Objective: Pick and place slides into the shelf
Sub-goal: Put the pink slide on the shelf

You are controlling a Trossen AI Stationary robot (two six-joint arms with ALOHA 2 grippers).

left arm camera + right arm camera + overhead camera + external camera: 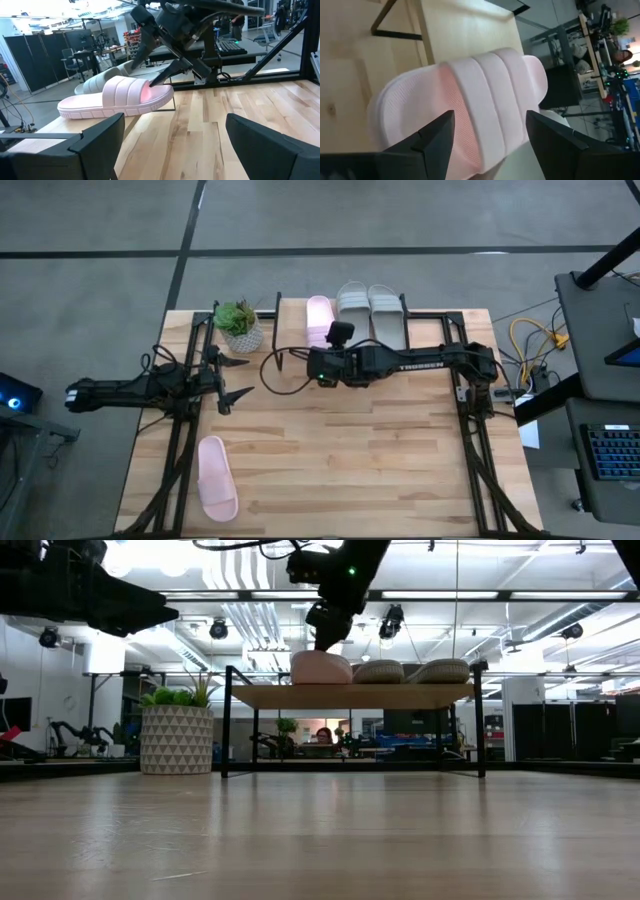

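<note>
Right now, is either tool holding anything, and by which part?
Nothing is held. The right tool stands open over the light pink wide-strap slide lying on the low wooden-topped shelf; the left tool is open, holding nothing.

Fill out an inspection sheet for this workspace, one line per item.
Surface: light wooden table, bare at the middle.
Job's things: shelf at the far edge holds the grey-green pair and one pink slide; second pink slide lies on the table near the front left.
Clutter: potted plant beside the shelf.
End effectors: right end effector open, over the shelved pink slide; left end effector open and empty, at the left.
Cables: yellow cables off the table's right side.
Surroundings: keyboard at right.
</note>
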